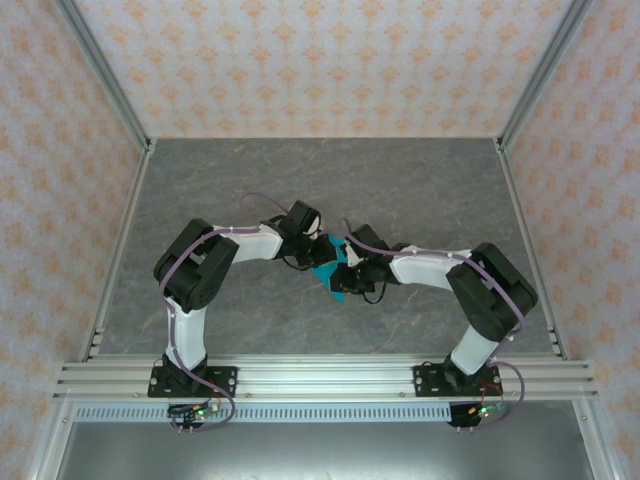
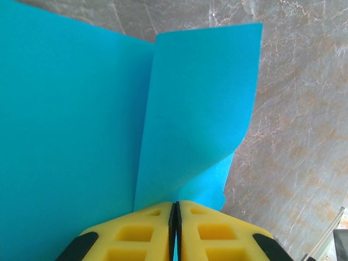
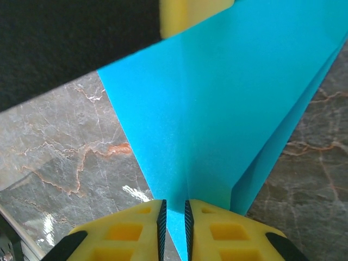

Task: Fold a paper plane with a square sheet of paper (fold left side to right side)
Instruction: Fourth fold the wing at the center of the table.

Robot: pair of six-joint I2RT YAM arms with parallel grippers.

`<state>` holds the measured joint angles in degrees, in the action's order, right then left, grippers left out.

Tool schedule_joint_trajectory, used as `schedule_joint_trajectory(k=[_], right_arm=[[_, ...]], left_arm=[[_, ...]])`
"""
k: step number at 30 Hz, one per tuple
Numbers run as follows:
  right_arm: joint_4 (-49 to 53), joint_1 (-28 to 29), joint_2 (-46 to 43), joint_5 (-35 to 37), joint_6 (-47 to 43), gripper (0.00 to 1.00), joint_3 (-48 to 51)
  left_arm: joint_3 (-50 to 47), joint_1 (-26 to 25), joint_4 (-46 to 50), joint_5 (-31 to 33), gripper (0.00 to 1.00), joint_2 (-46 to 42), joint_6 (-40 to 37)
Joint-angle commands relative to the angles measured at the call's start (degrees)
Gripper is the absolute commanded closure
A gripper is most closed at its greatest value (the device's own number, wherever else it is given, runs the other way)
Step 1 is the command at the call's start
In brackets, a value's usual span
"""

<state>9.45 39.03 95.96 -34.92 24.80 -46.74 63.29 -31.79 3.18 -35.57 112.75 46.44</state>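
Note:
The cyan sheet of paper (image 1: 328, 272), folded into a pointed shape, sits between both grippers at mid-table. My left gripper (image 1: 320, 248) comes in from the left. In the left wrist view its yellow fingers (image 2: 136, 234) are shut on the paper's (image 2: 81, 136) edge, and one flap curls up to the right. My right gripper (image 1: 352, 278) meets it from the right. In the right wrist view its jaws (image 3: 174, 209) stand a narrow gap apart, with the paper's (image 3: 228, 109) pointed end running down between them. A left finger (image 3: 196, 13) shows at the top of that view.
The table is grey marbled stone (image 1: 400, 190), walled by patterned panels with metal posts at the back corners. An aluminium rail (image 1: 320, 378) carrying both arm bases runs along the near edge.

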Motion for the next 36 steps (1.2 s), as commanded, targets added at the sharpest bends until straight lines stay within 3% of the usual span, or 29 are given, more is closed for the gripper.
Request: schedule_joint_trajectory(k=[1, 13, 25, 36], right_arm=[[6.8, 0.7, 0.9, 2.1, -2.0, 0.81, -0.5], [12.5, 2.6, -0.3, 4.7, -3.6, 0.86, 0.7], [9.6, 2.6, -8.3, 1.6, -1.1, 0.86, -1.1], [3.6, 2.6, -2.6, -1.7, 2.0, 0.86, -0.5]], left_arm=[[-0.3, -0.6, 4.4, 2.8, 0.87, 0.5, -1.1], [0.0, -0.6, 4.7, 3.1, 0.87, 1.0, -1.3], [-0.3, -0.6, 4.5, 3.0, 0.87, 0.5, -1.1], [-0.4, -0.6, 4.3, 3.0, 0.87, 0.6, -1.0]])
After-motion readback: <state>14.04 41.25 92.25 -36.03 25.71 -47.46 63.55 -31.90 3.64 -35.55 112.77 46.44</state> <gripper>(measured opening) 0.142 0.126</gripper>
